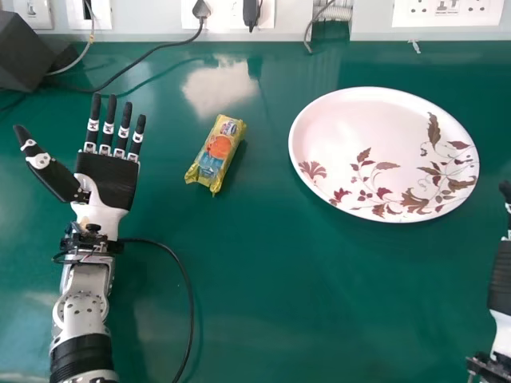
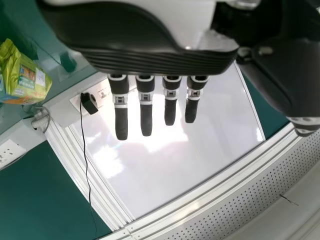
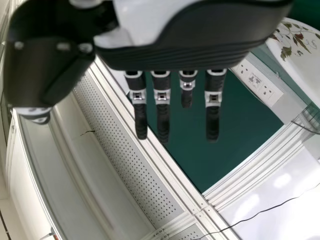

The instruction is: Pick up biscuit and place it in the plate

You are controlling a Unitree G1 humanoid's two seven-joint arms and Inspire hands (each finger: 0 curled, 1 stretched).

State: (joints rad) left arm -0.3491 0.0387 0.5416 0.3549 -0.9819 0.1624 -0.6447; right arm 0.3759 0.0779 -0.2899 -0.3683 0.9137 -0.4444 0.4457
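Yellow biscuit packet [image 1: 215, 155]: upper centre, tilted | floral oval plate [image 1: 375, 144]: upper right | left hand [image 1: 108, 179]: left side, fingers straight | right hand [image 1: 501, 275]: right edge | green counter [image 1: 319, 295] beneath

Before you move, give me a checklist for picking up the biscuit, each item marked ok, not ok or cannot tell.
1. Biscuit flat on the table, within view: ok.
2. Plate face up, ready to receive: ok, nothing on it.
3. Left hand open: ok, fingers straight, holding nothing.
4. Left hand lined up over the biscuit: not ok, it is to the biscuit's left.
5. Right hand free: ok, fingers straight, holding nothing.
6. Cable by the left forearm safe from snagging: cannot tell.
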